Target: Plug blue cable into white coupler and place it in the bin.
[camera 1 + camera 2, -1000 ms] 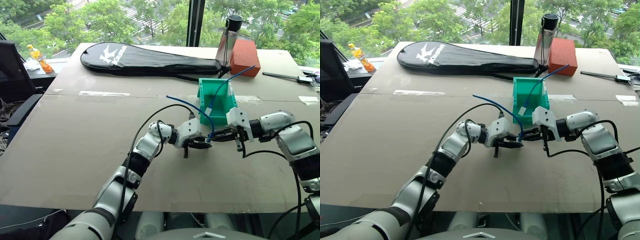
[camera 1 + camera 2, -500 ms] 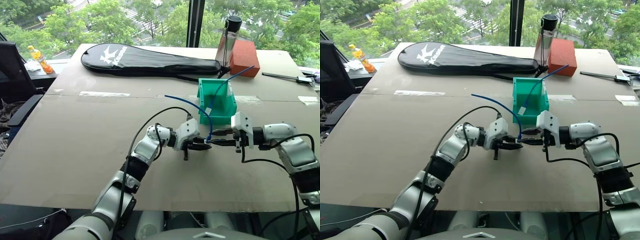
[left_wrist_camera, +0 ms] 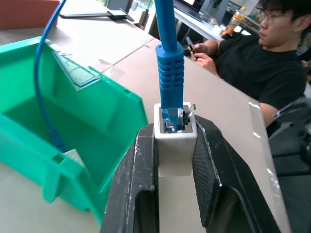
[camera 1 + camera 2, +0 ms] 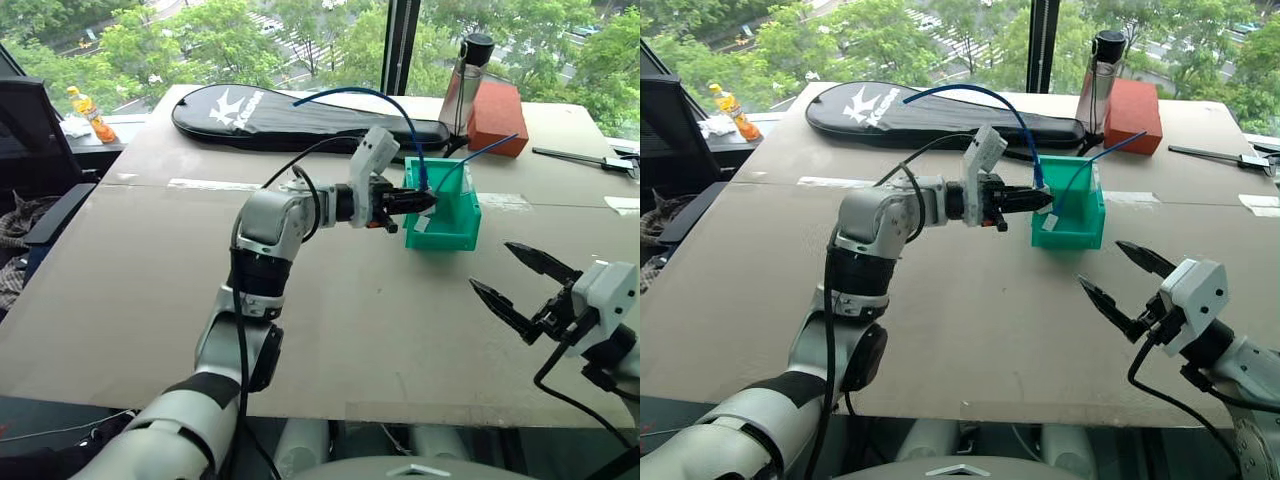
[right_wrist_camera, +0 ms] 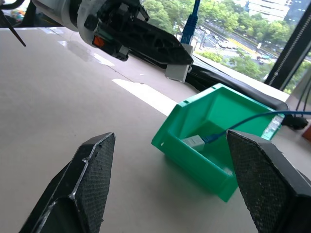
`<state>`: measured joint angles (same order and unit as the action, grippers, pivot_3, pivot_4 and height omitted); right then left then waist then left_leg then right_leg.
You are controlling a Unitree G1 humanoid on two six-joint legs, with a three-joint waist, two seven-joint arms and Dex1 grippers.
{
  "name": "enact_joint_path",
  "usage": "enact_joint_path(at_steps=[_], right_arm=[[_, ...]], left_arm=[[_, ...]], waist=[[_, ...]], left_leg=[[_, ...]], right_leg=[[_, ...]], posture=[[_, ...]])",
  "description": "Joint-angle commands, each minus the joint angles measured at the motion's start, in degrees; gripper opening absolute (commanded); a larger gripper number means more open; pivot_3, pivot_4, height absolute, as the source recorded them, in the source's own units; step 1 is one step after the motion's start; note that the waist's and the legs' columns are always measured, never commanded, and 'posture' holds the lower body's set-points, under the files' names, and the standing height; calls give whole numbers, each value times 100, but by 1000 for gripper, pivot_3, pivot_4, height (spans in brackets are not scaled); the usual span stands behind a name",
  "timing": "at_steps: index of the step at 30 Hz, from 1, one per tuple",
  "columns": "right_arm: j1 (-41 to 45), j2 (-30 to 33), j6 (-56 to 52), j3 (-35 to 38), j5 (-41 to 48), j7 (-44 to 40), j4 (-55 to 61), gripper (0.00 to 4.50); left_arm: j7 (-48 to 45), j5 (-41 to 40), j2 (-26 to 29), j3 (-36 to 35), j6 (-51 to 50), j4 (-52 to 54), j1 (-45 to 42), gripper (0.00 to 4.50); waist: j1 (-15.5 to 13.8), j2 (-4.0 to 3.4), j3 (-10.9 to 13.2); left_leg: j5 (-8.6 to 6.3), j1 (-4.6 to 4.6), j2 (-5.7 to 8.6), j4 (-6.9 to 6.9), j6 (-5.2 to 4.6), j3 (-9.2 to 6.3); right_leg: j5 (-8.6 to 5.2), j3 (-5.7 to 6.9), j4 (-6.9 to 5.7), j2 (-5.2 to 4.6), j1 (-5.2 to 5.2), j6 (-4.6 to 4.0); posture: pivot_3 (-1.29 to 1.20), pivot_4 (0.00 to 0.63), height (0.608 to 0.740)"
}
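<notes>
left hand (image 3: 174, 160): its two black fingers are clamped on the white coupler (image 3: 175, 141), held in the air just beside the bin's near-left corner.
blue cable (image 4: 352, 93): its plug sits in the coupler's socket; the cord rises from it, arches high and trails back over the black racket bag (image 4: 300, 118).
white coupler: looks mated with the plug, lifted off the surface (image 4: 150, 280).
bin (image 4: 445, 228): teal-green, standing near the surface's far side; a second, straighter blue cord (image 4: 480, 150) already lies in it, its white tip down inside and its other end sticking out past the far rim.
right hand (image 4: 525, 285): fingers spread wide apart, holding nothing, well apart from the bin on the near right.
step in hand: likely carrying the joined pair over the bin to let go.
risks: the springy arch of cord could drag the coupler back over the low front once freed; the pair could snag on the cord already inside; a release short of the rim would drop it on the surface.
</notes>
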<state>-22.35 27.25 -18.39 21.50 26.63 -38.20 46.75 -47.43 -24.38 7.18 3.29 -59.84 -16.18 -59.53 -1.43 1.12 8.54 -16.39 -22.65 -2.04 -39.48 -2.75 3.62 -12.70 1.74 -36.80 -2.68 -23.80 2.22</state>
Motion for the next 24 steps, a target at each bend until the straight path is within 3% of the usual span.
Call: enact_joint_path(at_steps=[1,7,12,15,16,19,20,22,24], right_arm=[[-373,-189,220,126,-195,342,413,3565],[-781,-443,414,-67,-396,636,593,3565],[-1021,-538,573,-214,-572,741,693,3611],[-1154,-577,681,-286,-634,755,698,3611],[-1164,-574,719,-311,-652,755,665,3611],[-1106,-537,787,-388,-704,738,511,3611],[-964,-501,803,-422,-715,715,337,3611],[-595,-406,788,-428,-622,643,-33,3611],[-362,-292,795,-369,-536,558,-264,3611]], left_arm=[[682,171,-336,-226,-19,-1297,-768,346],[704,675,-812,-121,1306,-3567,-1686,346],[796,940,-862,-215,1833,-4559,-2177,2684],[420,909,-682,-252,1518,-4607,-2349,4173],[154,834,-585,-246,1219,-4499,-2356,4467],[-447,683,-276,-142,593,-3925,-2191,4467],[-757,520,22,-6,332,-3036,-1766,4467],[-1035,396,606,106,816,-728,-375,4467],[-904,486,731,-106,2110,597,723,4467]], waist=[[26,0,0],[82,2,2],[62,3,4],[66,5,5],[80,5,5],[93,3,5],[83,3,5],[124,-7,-1],[258,-27,-9]], left_leg=[[0,-1,2,0,0,-2],[0,-3,25,14,0,-1],[-1,-16,26,18,-1,-3],[-2,-19,29,18,-1,-2],[-2,-19,31,18,-2,-1],[-2,-14,30,18,-1,0],[-1,-14,29,18,-1,-1],[-1,-8,13,18,0,0],[8,15,-1,32,23,10]], right_leg=[[0,1,1,1,0,0],[-1,-9,2,2,-10,-2],[-2,-7,5,2,-20,-4],[-2,-9,8,-2,-20,-4],[-2,-10,8,-4,-20,-4],[-5,-14,5,-3,-20,-1],[-6,-12,3,-3,-20,0],[-1,-18,-2,-4,-19,-10],[7,-72,-8,-6,-14,-21]], posture=[[0,150,740],[0,150,740],[0,150,740],[0,150,740],[0,150,740],[0,150,740],[0,150,740],[0,150,740],[0,150,740]])
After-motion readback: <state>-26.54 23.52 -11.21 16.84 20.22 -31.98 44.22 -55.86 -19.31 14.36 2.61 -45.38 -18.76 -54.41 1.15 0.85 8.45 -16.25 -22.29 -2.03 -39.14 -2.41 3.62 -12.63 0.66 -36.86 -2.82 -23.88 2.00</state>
